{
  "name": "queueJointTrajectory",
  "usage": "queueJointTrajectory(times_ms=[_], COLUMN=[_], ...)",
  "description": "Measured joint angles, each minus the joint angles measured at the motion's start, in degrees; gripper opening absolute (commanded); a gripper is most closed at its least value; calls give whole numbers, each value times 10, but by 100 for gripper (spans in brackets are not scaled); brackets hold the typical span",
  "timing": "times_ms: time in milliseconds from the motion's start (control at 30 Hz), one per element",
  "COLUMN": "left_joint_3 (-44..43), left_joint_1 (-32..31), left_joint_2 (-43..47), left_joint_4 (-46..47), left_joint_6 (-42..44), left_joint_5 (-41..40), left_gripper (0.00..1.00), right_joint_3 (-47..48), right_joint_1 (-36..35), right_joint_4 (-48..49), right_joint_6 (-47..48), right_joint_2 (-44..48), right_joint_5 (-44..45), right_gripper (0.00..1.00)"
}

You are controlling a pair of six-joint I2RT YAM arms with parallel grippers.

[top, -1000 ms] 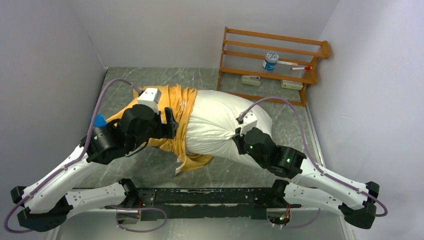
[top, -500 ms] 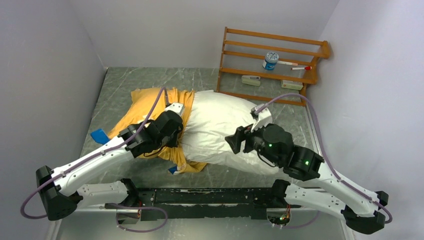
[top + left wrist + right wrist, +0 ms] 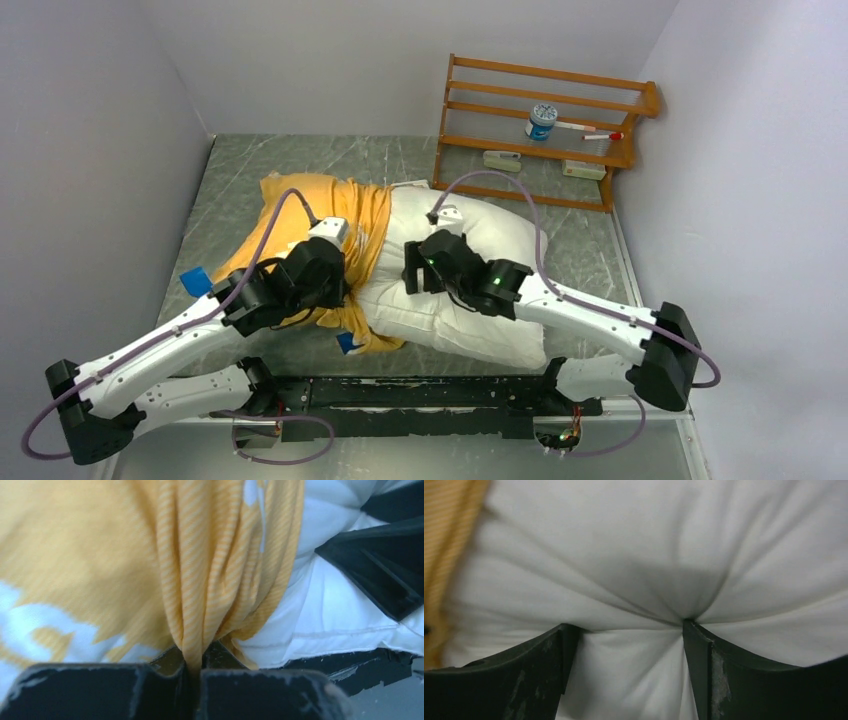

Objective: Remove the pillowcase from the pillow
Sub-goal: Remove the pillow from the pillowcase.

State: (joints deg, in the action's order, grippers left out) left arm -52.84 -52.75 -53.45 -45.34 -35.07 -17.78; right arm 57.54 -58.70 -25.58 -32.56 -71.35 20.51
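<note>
The plump white pillow (image 3: 470,240) lies across the table, its left half inside the orange-yellow pillowcase (image 3: 300,205). My left gripper (image 3: 343,285) is at the pillowcase's bunched right edge; in the left wrist view it (image 3: 195,669) is shut on a gathered fold of striped orange pillowcase (image 3: 200,580), with bare pillow (image 3: 325,610) to the right. My right gripper (image 3: 410,272) is just right of it on the bare pillow. In the right wrist view it (image 3: 626,626) stands open, fingertips (image 3: 694,640) pressed into the pillow (image 3: 624,555), which bulges between them. The pillowcase edge (image 3: 449,540) shows at left.
A wooden rack (image 3: 600,155) stands at the back right with a small cup (image 3: 541,120) and a few small items on its shelves. Blue bits of fabric (image 3: 196,282) peek out at the pillowcase's left and front. Grey walls close in the dark marbled table (image 3: 260,165).
My left gripper has shut on the pillowcase fold and pulled back slightly. My right gripper has opened and swung left across the pillow to press down beside the pillowcase edge.
</note>
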Motion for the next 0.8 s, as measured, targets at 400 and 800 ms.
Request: queueJointTrajectory(times_ms=[400, 800], left_joint_3=[-93, -269], left_joint_1=[0, 39], left_joint_2=[-14, -113], left_joint_4=[-120, -51], left_joint_6=[-47, 93], left_joint_5=[-154, -132], left_gripper=[76, 97], right_joint_3=[-219, -233], right_joint_1=[96, 100], right_joint_4=[199, 191], right_joint_6=[-155, -72], right_joint_2=[120, 139], right_joint_5=[-95, -177], right_gripper=[7, 15])
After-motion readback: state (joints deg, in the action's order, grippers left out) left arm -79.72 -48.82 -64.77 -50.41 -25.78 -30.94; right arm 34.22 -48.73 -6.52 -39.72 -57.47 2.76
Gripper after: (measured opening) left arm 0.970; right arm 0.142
